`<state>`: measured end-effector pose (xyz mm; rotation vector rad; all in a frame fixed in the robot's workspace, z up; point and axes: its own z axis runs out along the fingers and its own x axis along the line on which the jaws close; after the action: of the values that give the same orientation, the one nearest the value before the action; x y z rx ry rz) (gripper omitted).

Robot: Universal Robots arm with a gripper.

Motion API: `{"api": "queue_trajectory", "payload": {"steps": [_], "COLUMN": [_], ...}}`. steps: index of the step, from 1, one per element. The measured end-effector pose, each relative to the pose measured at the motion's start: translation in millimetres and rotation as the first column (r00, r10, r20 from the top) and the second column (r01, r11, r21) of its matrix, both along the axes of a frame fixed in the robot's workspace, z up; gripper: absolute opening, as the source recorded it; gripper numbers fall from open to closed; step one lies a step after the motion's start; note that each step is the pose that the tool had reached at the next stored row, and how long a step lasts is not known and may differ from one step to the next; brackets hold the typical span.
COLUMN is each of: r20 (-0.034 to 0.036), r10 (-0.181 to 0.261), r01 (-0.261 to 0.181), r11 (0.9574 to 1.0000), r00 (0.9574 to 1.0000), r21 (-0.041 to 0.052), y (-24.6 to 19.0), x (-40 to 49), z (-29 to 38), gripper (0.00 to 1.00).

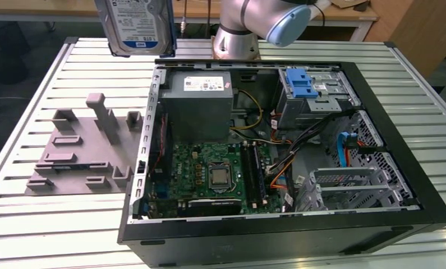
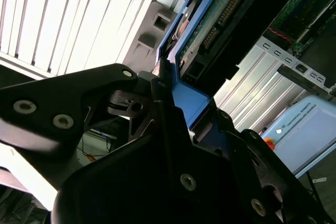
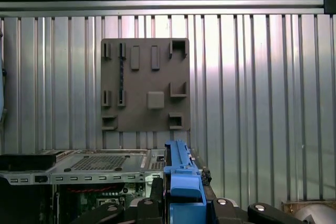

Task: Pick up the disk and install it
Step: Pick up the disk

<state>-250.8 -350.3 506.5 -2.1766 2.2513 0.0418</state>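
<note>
**Exterior and wrist views.** One disk (image 1: 137,25) is hanging upright in the air at the top of the exterior view, left of centre, above the bench (image 1: 43,235) and clear of the one open computer case (image 1: 283,235). Its upper part is being cut off by the picture's edge. In the second wrist view the end effector (image 2: 186,103) is clenching the disk's blue caddy between its black fingers (image 2: 157,95), with the circuit-board side of the disk (image 2: 220,14) facing the camera.

One grey fixture plate (image 1: 73,157) is lying on the bench to the exterior view's left of the case. Inside the case one grey power-supply box (image 1: 200,106) is sitting at the far side, and one blue-latched drive cage (image 1: 312,92) is standing to its right. Cables (image 1: 283,134) are trailing across the space between the cage and the motherboard (image 1: 207,174). One arm (image 1: 249,28) is rising behind the case.
</note>
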Motion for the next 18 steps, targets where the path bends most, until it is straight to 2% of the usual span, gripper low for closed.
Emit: {"api": "queue_trajectory", "payload": {"steps": [18], "r20": [0.0], "r10": [0.0], "r01": [0.0], "r11": [1.0], "r00": [1.0], "r21": [0.0], "y": [0.0], "x": [32.6], "z": [0.0], "gripper": [0.36]}}
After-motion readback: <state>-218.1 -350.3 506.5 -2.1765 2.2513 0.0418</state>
